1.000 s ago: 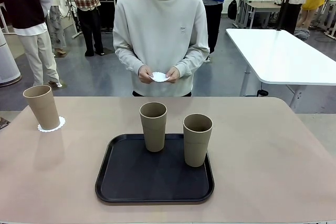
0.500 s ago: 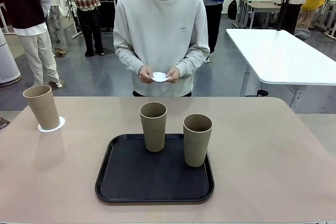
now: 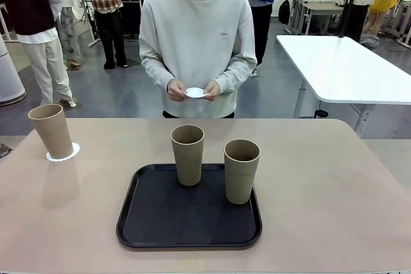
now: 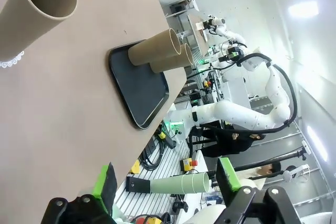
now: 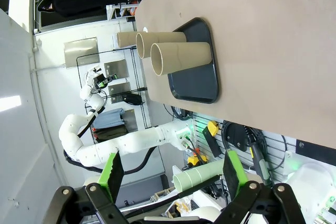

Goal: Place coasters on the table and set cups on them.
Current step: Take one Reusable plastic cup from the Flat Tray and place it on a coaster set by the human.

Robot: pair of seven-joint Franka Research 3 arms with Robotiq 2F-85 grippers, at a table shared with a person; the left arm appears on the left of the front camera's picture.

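Holding a paper doily (image 3: 194, 92) as before, the person (image 3: 196, 36) hasn't placed it. Robot's left hand (image 4: 167, 178) and right hand (image 5: 174, 171) gape wide, empty.

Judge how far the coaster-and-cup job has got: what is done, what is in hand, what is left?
Done: one cup stands on a coaster at the table's left side. In hand: the person holds a second coaster beyond the far edge. Left: the middle cup and right cup stand on the black tray, no coasters under them. The left gripper and right gripper have open, empty jaws.
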